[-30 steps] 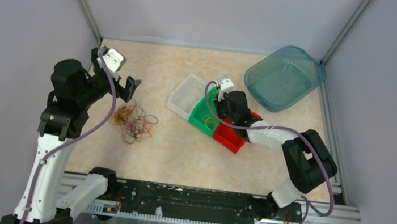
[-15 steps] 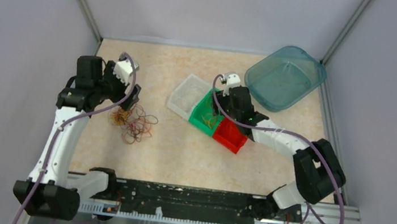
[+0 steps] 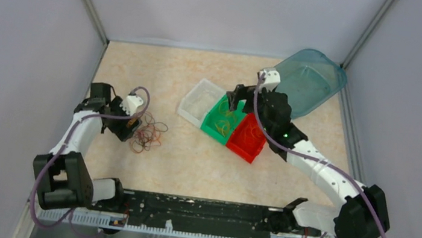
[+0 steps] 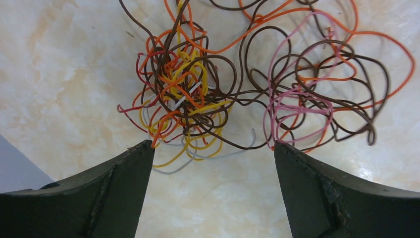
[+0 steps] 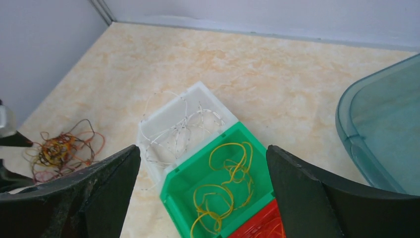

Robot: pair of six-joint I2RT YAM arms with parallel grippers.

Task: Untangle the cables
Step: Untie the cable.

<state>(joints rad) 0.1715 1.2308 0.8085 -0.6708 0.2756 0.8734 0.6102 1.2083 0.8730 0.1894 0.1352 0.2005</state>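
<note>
On the left of the worktop (image 3: pixel 191 165), the cables (image 4: pixel 208 99) lie just beyond the left fingers (image 4: pixel 114 193), which stand apart; the right fingers (image 5: pixel 317 198), also apart, are well away.

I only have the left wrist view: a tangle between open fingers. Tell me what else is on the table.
Observer: A white bin sits to the right of the tangle, with white cables inside.
Operator: Give me whatever is next to it.
Observer: A green bin touches it and holds yellow cables.
Operator: Now report the other arm.
Observer: The right gripper hangs open over the green bin, holding nothing.
</note>
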